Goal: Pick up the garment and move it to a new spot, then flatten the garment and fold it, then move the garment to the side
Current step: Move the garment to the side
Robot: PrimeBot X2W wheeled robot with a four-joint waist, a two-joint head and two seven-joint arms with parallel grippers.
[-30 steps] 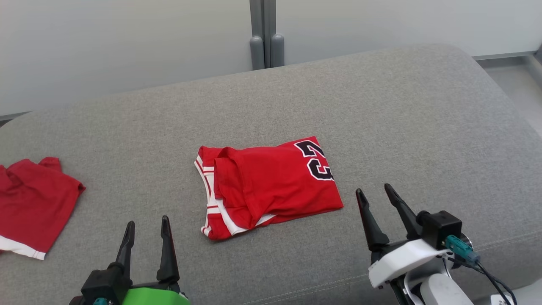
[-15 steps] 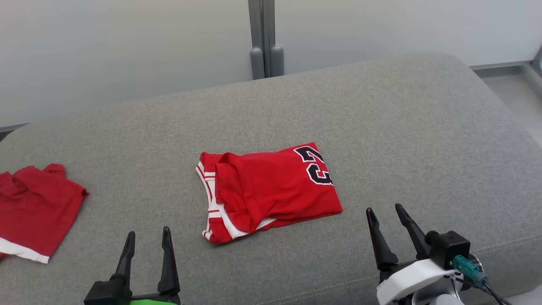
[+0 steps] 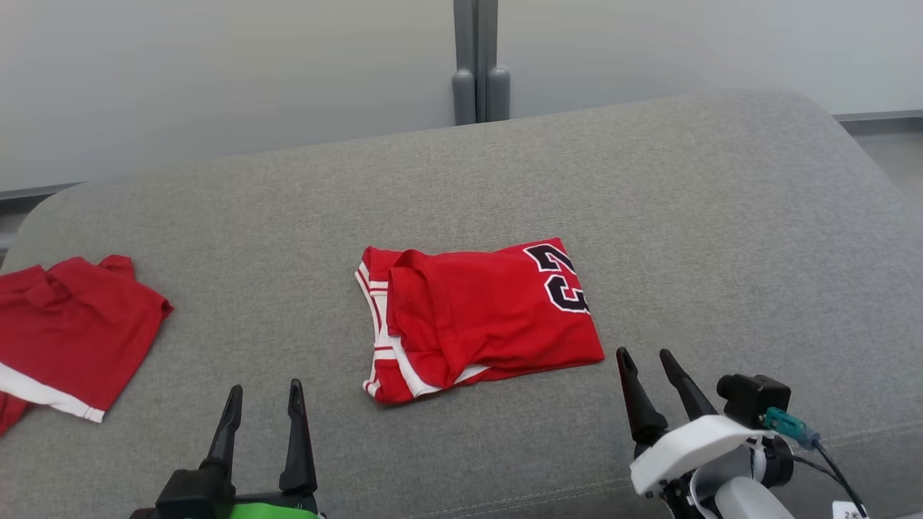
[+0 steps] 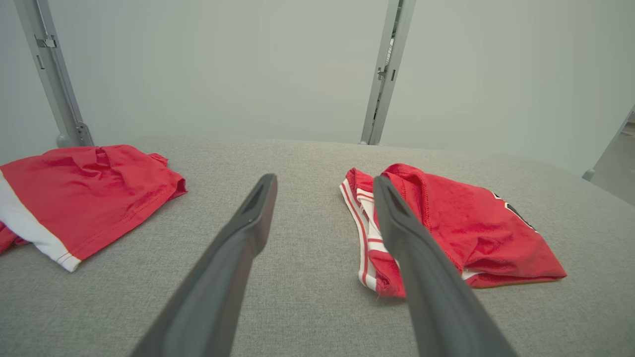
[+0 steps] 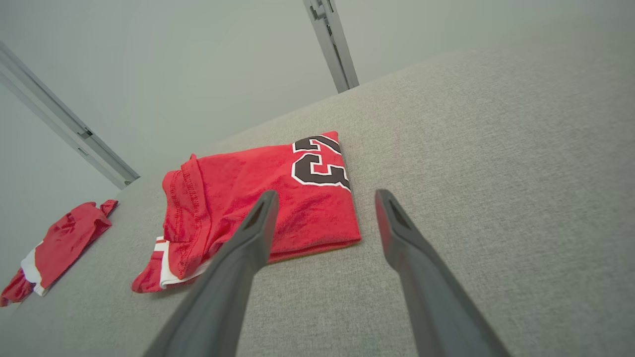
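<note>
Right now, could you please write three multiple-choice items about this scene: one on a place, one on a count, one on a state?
1. Where does the folded jersey lie?
A) around the middle of the grey cushion
B) on the floor
C) against the wall

2. How many red garments lie on the cushion?
A) one
B) two
C) four

3. How does the left pincer stand?
A) shut on the jersey
B) open, holding nothing
C) shut, empty

1 A: grey fabric surrounds it on all sides.
2 B: a second red garment lies at the left.
3 B: its fingers stand apart, nothing between them.
</note>
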